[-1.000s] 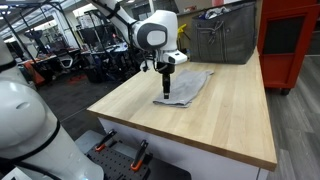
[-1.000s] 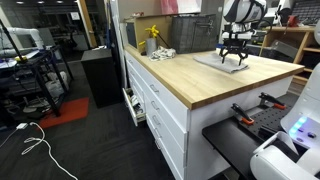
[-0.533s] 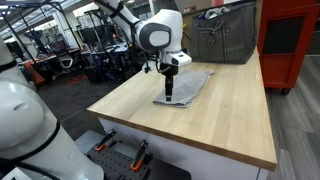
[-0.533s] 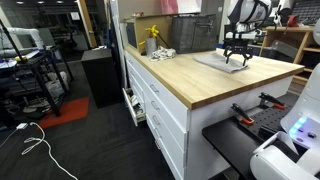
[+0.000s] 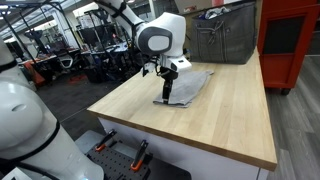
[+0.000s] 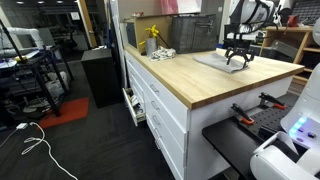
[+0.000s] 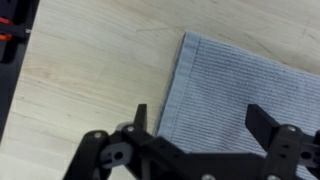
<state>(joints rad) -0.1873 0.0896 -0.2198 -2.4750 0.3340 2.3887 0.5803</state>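
Observation:
A grey ribbed cloth (image 7: 240,85) lies flat on the light wooden tabletop (image 7: 90,70); it shows in both exterior views as a grey cloth (image 5: 188,85) and a thin grey cloth (image 6: 215,61). My gripper (image 7: 200,118) hangs just above the cloth near its edge, jaws open wide, nothing between the fingers. One fingertip (image 7: 141,113) stands at the cloth's side edge, its mate over the fabric. In both exterior views the gripper (image 5: 167,93) (image 6: 238,64) points straight down at the cloth's near end.
A grey bin (image 5: 222,36) stands at the back of the table beside a red cabinet (image 5: 292,40). A yellow object (image 6: 151,38) and a dark basket (image 6: 164,51) sit at the table's far end. Drawers (image 6: 160,110) line the table's side.
The arm has shifted slightly along the cloth, toward the right in an exterior view. The jaws stay wide open and the cloth has not moved.

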